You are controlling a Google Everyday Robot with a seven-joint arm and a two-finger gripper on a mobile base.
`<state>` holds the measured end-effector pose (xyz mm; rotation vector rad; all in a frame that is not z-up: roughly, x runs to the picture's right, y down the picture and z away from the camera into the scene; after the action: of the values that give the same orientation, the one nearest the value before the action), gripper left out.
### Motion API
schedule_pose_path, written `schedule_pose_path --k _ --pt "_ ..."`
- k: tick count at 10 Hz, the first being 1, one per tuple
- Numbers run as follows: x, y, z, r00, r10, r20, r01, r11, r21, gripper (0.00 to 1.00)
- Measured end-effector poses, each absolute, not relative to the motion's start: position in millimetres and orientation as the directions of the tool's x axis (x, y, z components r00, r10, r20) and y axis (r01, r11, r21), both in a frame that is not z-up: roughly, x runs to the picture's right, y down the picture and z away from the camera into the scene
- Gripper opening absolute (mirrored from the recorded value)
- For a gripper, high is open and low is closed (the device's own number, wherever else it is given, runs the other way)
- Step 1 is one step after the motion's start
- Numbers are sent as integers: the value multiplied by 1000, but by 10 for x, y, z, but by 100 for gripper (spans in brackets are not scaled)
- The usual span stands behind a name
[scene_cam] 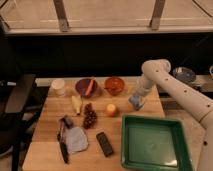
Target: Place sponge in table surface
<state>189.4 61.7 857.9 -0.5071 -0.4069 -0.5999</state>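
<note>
The tool (136, 99) pinches the sponge (134, 105) low over the worktop (44, 146), near its right edge. They are just behind the green tray (124, 143) and right of the orange (111, 109). Whether the sponge touches the wood is unclear.

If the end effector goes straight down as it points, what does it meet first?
Probably the light wooden plank table surface, just under the small pale blue sponge at the end effector; depth is unclear.

1. A kitchen-style test space is showing: a butcher-block counter (47, 112) is carrying a dark bowl (86, 86), grapes (90, 119), a knife (63, 146) and a green tray (156, 119).
2. Windows (105, 12) are spanning the frame's top.
3. The pincer (136, 102) is hanging centre-right, over the counter.
</note>
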Motion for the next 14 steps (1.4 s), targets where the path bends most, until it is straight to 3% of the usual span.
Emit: schedule_pose_path --k 2,7,8,14 --pt "1902 614 8672 762 -418 494 612 714 -341 58" --pt "1929 406 8407 790 -430 437 582 750 -314 6" --pt "1903 369 8307 793 -431 432 578 757 -306 1" --pt "1218 568 7641 711 -490 504 653 726 -215 0"
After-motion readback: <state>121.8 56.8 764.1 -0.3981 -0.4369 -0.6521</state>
